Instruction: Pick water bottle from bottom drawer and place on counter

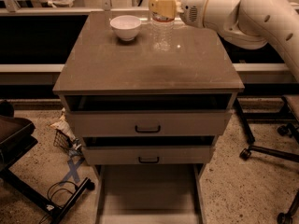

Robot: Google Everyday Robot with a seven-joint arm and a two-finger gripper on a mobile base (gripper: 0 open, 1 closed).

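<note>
Gripper (161, 7): at the far edge of the counter, reaching in from the right; its tan fingers are closed on the upper part of the bottle.
Bottle (162, 32): upright, clear, at the back of the counter and just right of the bowl; its base is level with the slab, but whether it touches cannot be told.
Counter (140, 66): glossy grey-brown slab on top of the drawer unit, carrying the bowl and a faint reflection of the bottle.
Bowl (125, 27): white, round, standing at the far left-centre of the counter, apart from the bottle.
Arm (243, 10): pale and rounded, bending in from the upper right.
Bottom drawer (148, 190): pulled out towards the viewer at floor level, flat grey floor showing.
Drawer fronts (147, 123): two, stacked above the bottom drawer, each with a black bar handle, both slightly ajar.
Chair base (261, 150): black, on castors, on the floor to the right.
</note>
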